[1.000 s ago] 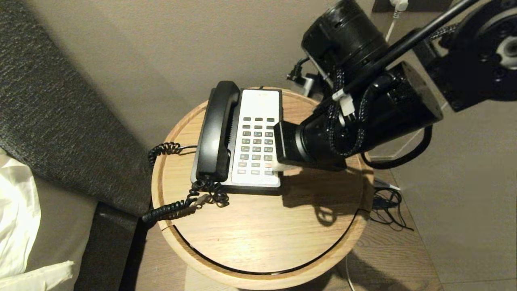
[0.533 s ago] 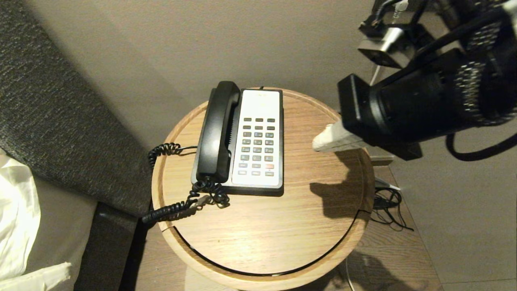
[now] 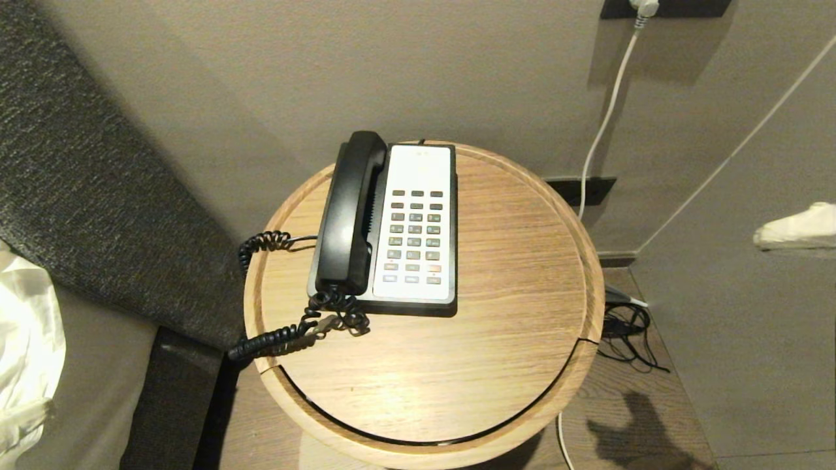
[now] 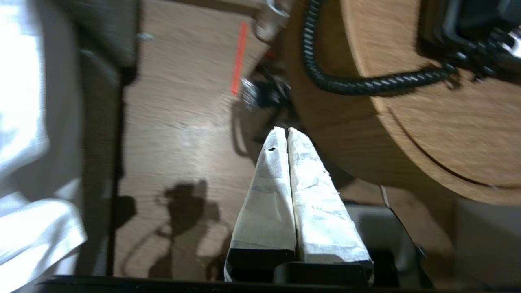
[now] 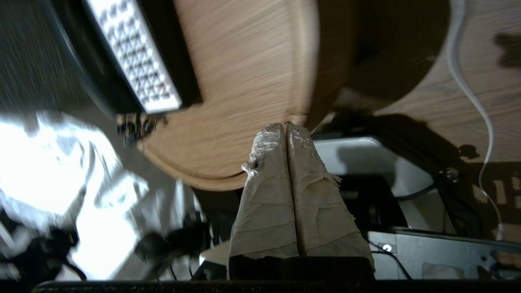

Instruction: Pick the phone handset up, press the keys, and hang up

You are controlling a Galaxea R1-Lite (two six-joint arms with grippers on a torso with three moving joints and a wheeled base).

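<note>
The black phone handset lies in its cradle on the left side of the phone, its coiled cord trailing off the table's left edge. The keys sit on the white faceplate beside it and also show in the right wrist view. My right gripper is shut and empty, far to the right of the table, off its edge; in its own view it points past the table rim. My left gripper is shut and empty, low beside the table near the cord; only its fingertips show at the lower left edge of the head view.
The phone stands on a round wooden table with a raised rim. A dark upholstered headboard and white bedding are to the left. A white cable hangs down the wall, and black cables lie on the floor at right.
My right arm has pulled away from above the keys, moving right and out of the head view until only its fingertips show. The handset and phone have not moved.
</note>
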